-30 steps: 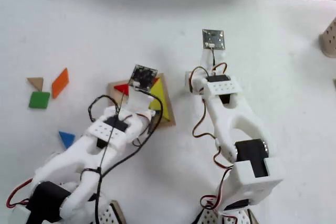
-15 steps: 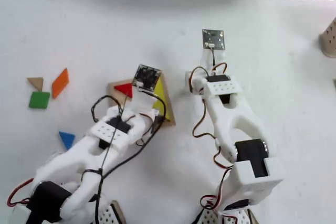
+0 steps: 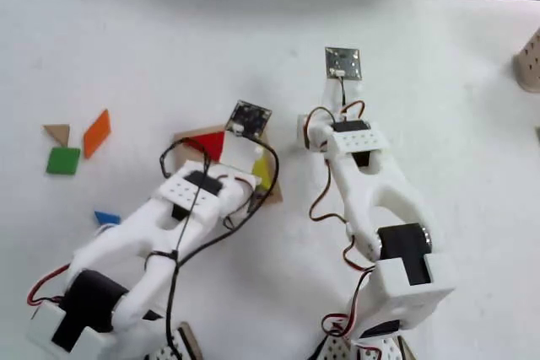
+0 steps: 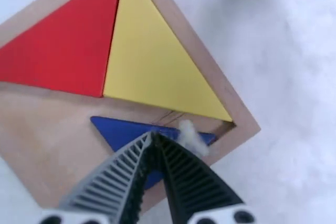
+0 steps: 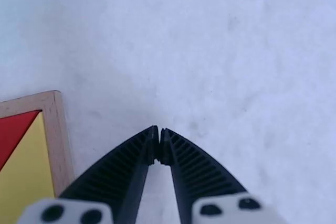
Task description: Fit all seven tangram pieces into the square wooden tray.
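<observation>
Tips of the left gripper (image 4: 154,139) are pressed together with nothing pinched between them, and they sit right at a blue triangle (image 4: 118,128) that lies flat inside the square wooden tray (image 4: 211,77); we cannot tell whether they touch it or hover just above. That piece has its long edge running alongside the yellow triangle (image 4: 152,66), one end pointing into the tray's corner, where a white tuft (image 4: 191,137) lies on it. The red triangle (image 4: 58,45) fills the neighbouring part of the tray, edge to edge with the yellow one. We count three pieces in and four out: on the table (image 3: 169,56) a tan triangle (image 3: 57,133), an orange parallelogram (image 3: 97,132) and a green square (image 3: 63,160) sit close together, well apart from the tray, with a loose blue triangle (image 3: 107,217) nearer and partly under the left arm. All four lie on the left arm's side, so we judge that arm the nearer one for the next pick, with the loose blue triangle the shortest reach. The right gripper (image 5: 159,144), its jaws also closed on nothing, hangs over bare table just beside the tray's rim, on the side away from the loose pieces
</observation>
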Robot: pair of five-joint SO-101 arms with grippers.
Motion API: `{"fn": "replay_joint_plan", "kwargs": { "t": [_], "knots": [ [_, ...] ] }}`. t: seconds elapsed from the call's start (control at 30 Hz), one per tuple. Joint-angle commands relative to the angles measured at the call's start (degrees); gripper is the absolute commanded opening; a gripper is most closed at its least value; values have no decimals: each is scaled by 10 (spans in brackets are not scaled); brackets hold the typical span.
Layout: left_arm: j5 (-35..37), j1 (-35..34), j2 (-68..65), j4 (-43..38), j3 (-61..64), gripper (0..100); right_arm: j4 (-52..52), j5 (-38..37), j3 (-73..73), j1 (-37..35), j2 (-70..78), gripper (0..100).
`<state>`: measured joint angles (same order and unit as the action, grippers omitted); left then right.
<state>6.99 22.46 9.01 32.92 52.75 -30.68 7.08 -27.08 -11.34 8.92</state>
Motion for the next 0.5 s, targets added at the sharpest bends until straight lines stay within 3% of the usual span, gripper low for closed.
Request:
{"fn": "replay_joint_plan", "kwargs": {
  "t": [0.0, 0.17, 0.47],
  "knots": [
    [-70, -38, 0, 51, -15, 24, -2, 2, 5, -1, -33, 21],
    [-131, -79, 1, 85, -16, 24, -2, 2, 5, -1, -33, 21],
    [-134, -154, 1, 98, -33, 24, -2, 2, 7, -1, -34, 21]
  ]
}}
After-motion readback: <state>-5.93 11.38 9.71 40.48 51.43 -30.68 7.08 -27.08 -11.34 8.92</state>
